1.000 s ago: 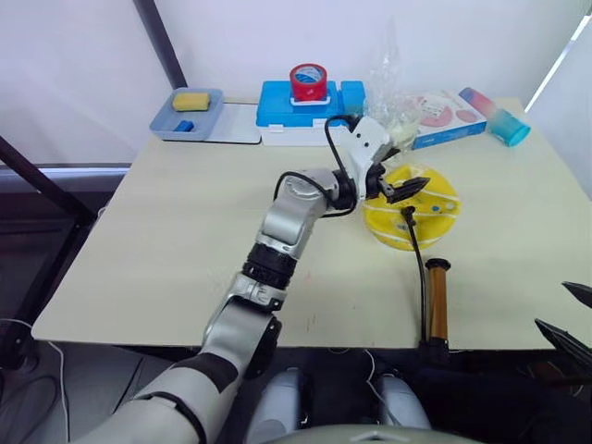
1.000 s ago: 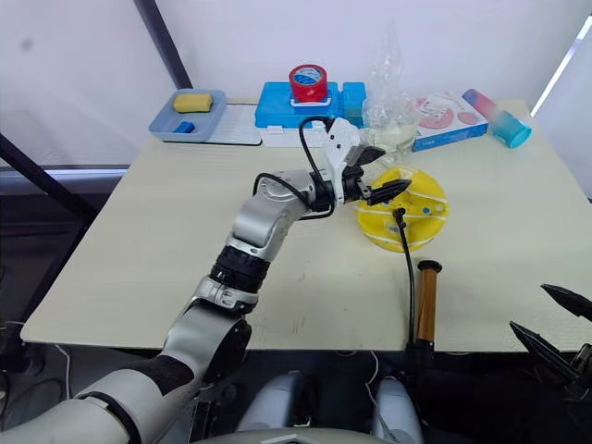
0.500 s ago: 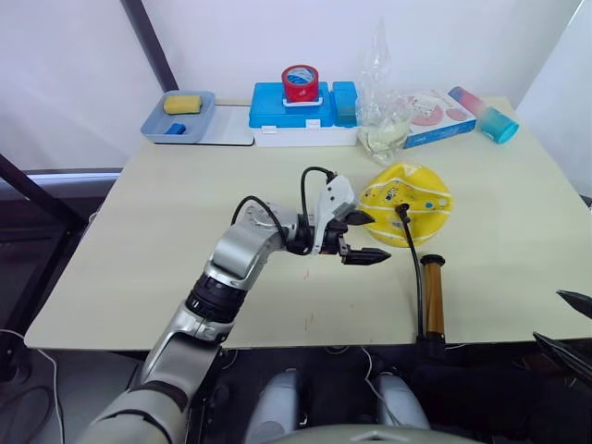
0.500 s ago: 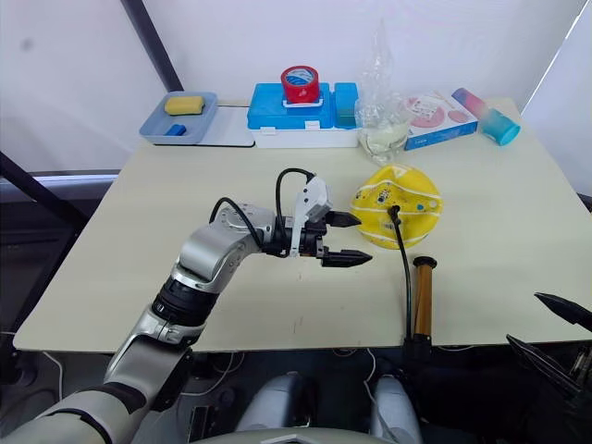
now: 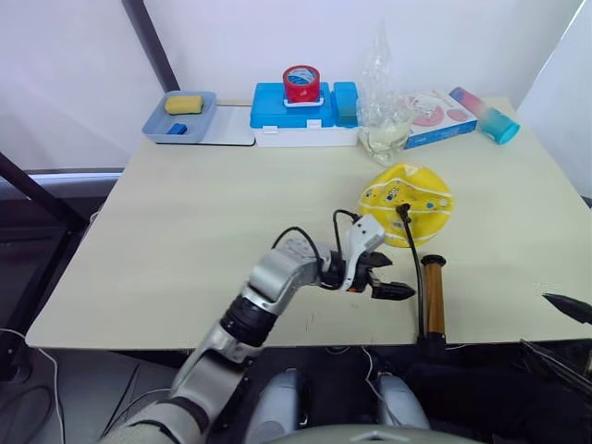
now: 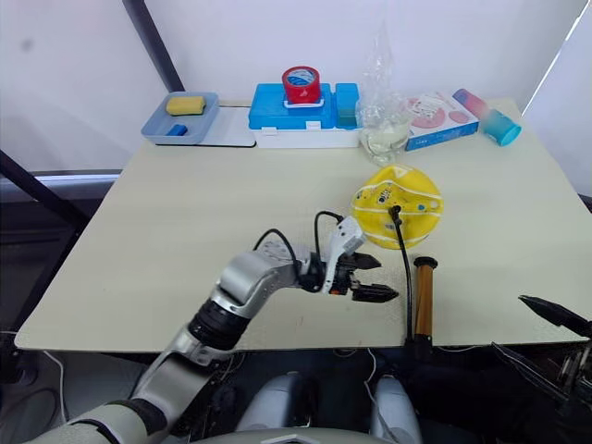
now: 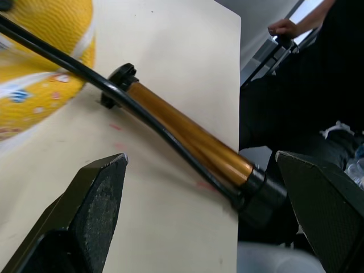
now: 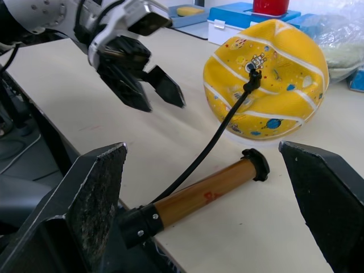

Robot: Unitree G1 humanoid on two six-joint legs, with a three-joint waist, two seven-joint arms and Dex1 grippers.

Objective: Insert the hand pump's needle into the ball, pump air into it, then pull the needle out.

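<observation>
Left gripper: lower centre of the left eye view, fingers spread wide and empty, just beside the hand pump; over the last second it has come away from the ball, down and back across the table toward the near edge, so that its wrist camera now frames the pump barrel between its two fingers. Ball: yellow, visibly dented and slack, right of centre on the table, apart from both grippers. Hand pump: bronze barrel lying flat near the table's front edge, lower right of centre, its black handle end at or just over the edge; thin black hose running from the handle end up to the ball, its tip seated on the ball's top surface, so the needle looks already inserted, though the tip itself is too small to confirm. Right gripper: far lower right corner, off the table edge, fingers parted and holding nothing. Judgement: insertion step appears complete; the left arm's retreat from ball to barrel reads as a move to steady or grip the pump for pumping, which has not begun, the ball being uninflated. Background, untouched: blue box with red tape roll on it, upper centre.
</observation>
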